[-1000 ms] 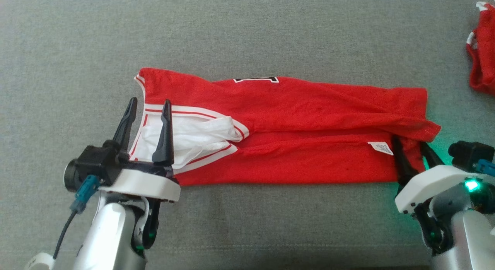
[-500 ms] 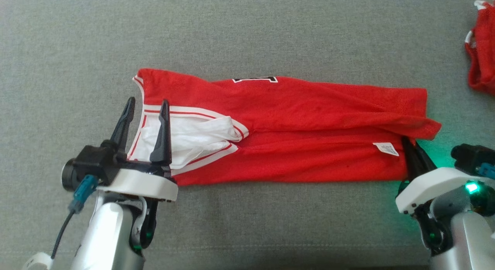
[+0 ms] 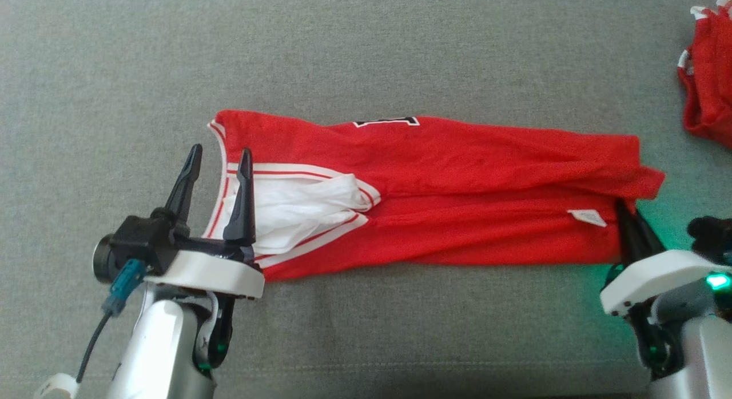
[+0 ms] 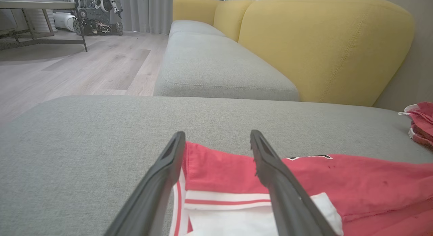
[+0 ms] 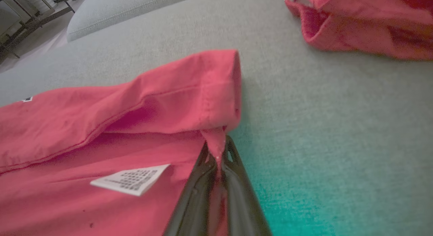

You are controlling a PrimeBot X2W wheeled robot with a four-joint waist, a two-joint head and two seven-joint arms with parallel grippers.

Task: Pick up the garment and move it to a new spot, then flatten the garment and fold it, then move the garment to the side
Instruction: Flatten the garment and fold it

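The red T-shirt (image 3: 457, 176) lies folded in a long strip across the grey sofa seat (image 3: 366, 50). The right gripper (image 3: 623, 210) is pinched tight on the shirt's right end, just beside the little white tag (image 3: 589, 217) (a bit of red cloth pokes up between its fingers). The left gripper (image 3: 220, 159) is spread wide at the left end by the white sleeve (image 3: 297, 207), holding nothing. Another red garment (image 3: 709, 84) sits well apart.

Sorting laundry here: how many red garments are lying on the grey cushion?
2. The long red T-shirt with white sleeves lies across the middle; a smaller crumpled red garment sits at the far right, partly cropped. Others may be hidden.
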